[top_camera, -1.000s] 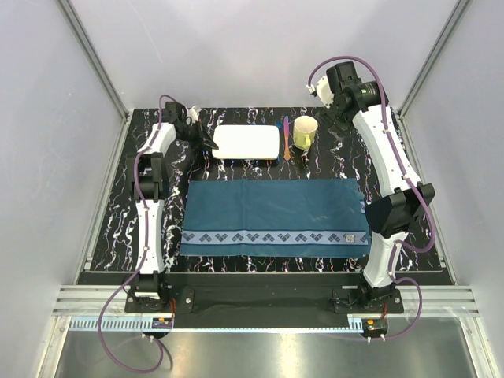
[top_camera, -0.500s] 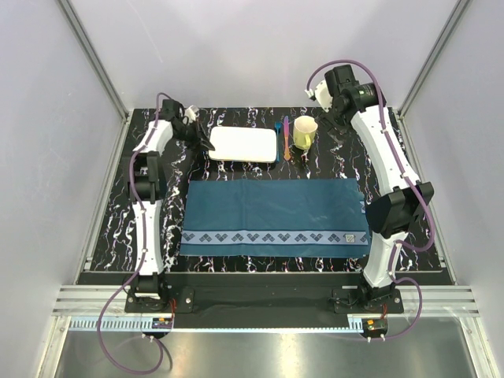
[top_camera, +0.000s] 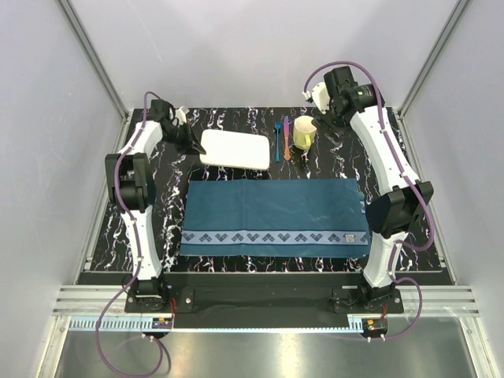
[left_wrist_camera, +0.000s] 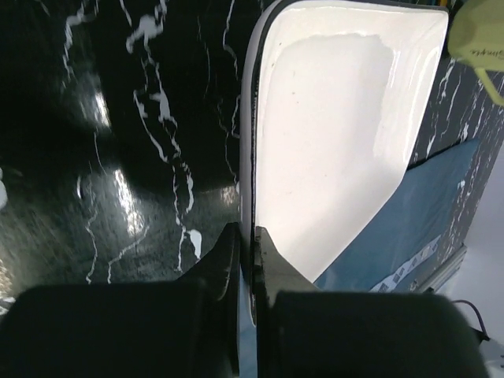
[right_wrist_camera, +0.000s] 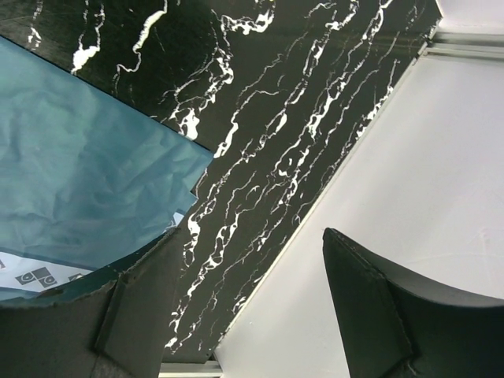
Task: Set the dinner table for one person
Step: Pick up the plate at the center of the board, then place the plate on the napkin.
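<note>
dinner table: large black rectangular top with white veins like marble and small faint coloured flecks; it lies under the placemat and shows on all sides of it.
table surface: smooth and glossy; in the left wrist view the lamps make bright spots on it.
placemat: teal-blue cloth, a long rectangle, a little wrinkled, with a pale band of small square patterns along its near edge.
white plate: rectangular with rounded corners and a low raised rim, shiny; just beyond the placemat's far edge, over its left part, turned a bit against that edge.
left gripper: the fingers are almost together and pinch the left rim of the white plate, one finger inside the rim and one outside.
cup: pale yellow and round, beyond the placemat's far edge, right of its middle.
utensils: two thin pieces, a blue one and a pink one, side by side beyond the placemat's far edge, between the white plate and the cup.
right gripper: the fingers stand wide apart with nothing between them; it hangs beyond the placemat's far edge, just right of the cup.
hard to make out: which kind each utensil is; the print on the cup, which the left wrist view cuts off; whether the white plate is lifted or rests on the table.
</note>
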